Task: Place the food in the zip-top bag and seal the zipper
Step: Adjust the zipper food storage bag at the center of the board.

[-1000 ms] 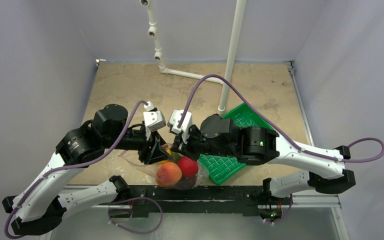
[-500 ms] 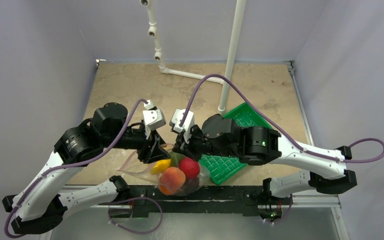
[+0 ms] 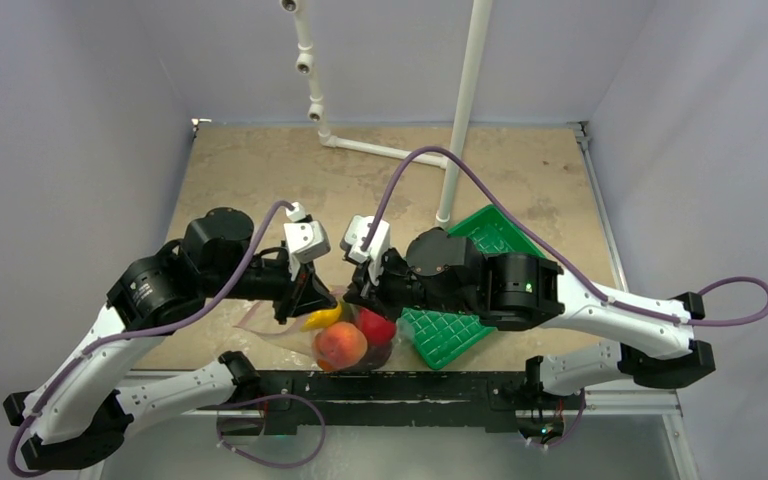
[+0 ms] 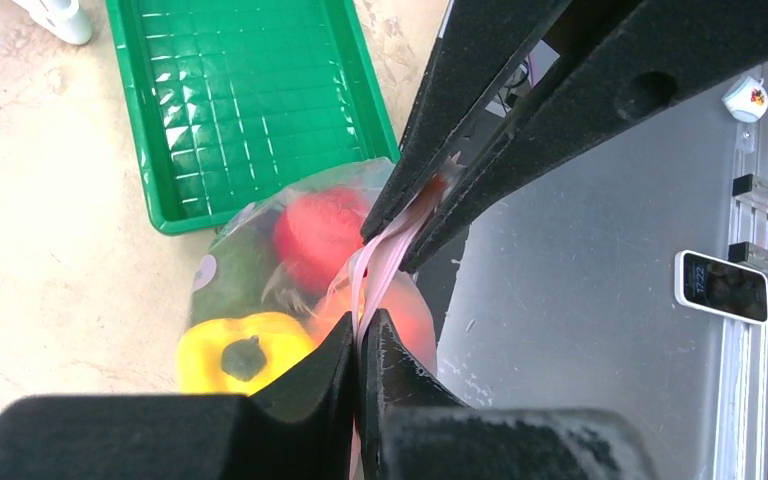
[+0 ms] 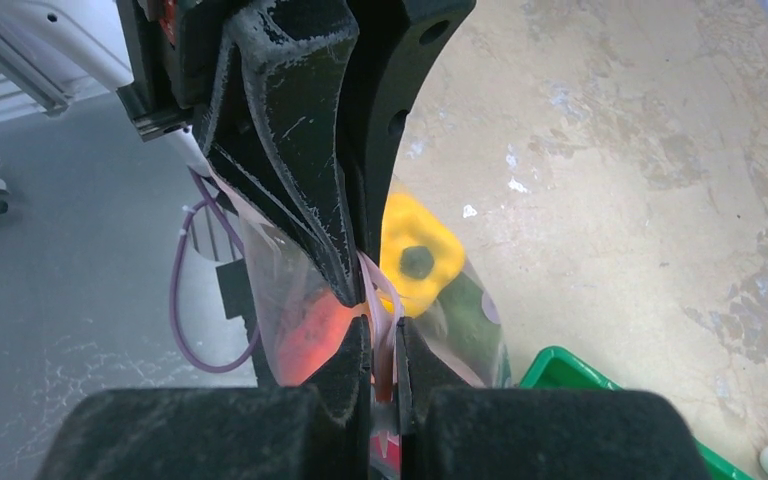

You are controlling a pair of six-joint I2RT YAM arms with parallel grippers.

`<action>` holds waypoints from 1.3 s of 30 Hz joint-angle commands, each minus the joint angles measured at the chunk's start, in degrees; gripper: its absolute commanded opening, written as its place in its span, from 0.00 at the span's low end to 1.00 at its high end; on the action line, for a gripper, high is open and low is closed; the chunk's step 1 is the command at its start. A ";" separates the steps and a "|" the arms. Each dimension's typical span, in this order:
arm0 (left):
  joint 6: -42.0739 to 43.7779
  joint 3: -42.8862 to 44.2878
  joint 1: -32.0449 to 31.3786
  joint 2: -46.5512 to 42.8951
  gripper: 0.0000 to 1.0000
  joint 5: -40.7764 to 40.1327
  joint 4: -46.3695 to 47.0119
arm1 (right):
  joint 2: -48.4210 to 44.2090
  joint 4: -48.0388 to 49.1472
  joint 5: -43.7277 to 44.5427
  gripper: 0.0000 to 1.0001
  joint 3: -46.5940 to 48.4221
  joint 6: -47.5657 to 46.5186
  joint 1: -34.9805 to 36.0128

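Note:
The clear zip-top bag [image 3: 355,340] hangs lifted between my two grippers near the table's front edge. It holds the food: a peach [image 3: 340,344], a red tomato [image 3: 377,327], a yellow pepper [image 3: 322,318] and a green piece. My left gripper [image 3: 318,298] is shut on the pale pink zipper [image 4: 385,255], and so is my right gripper [image 3: 357,297]. In the left wrist view my left gripper [image 4: 363,335] pinches the strip above the pepper [image 4: 242,352] and tomato [image 4: 318,228]. In the right wrist view my right gripper [image 5: 384,345] holds the zipper [image 5: 378,290] beside the pepper [image 5: 415,255].
The green ribbed tray [image 3: 465,290] lies to the right of the bag, partly under my right arm, and shows in the left wrist view [image 4: 250,100]. A white pipe stand [image 3: 460,120] rises behind it. The black table edge rail [image 3: 400,385] runs just below the bag.
The right gripper has kept its hold on the zipper, and the left gripper has closed on it. The bag with the food has swung slightly, sagging lower and then coming back up toward the grippers.

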 commanded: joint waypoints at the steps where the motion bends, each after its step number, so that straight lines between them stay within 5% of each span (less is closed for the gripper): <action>1: 0.65 -0.15 -0.28 -0.86 0.00 -2.95 -0.44 | -4.53 7.76 1.49 0.02 -0.12 -0.11 0.04; 13: 0.43 -1.12 -0.21 -1.70 0.00 -5.49 0.92 | -15.12 22.33 -0.94 0.40 -15.10 -2.77 0.04; 25: 0.15 -1.25 -0.21 -3.03 0.00 -3.30 0.60 | -24.89 39.67 -5.31 0.44 -33.11 -10.98 0.04; 39: 0.42 -0.78 -0.27 -3.59 0.00 -1.27 0.69 | -22.52 50.10 -9.95 0.43 -39.88 -14.64 0.04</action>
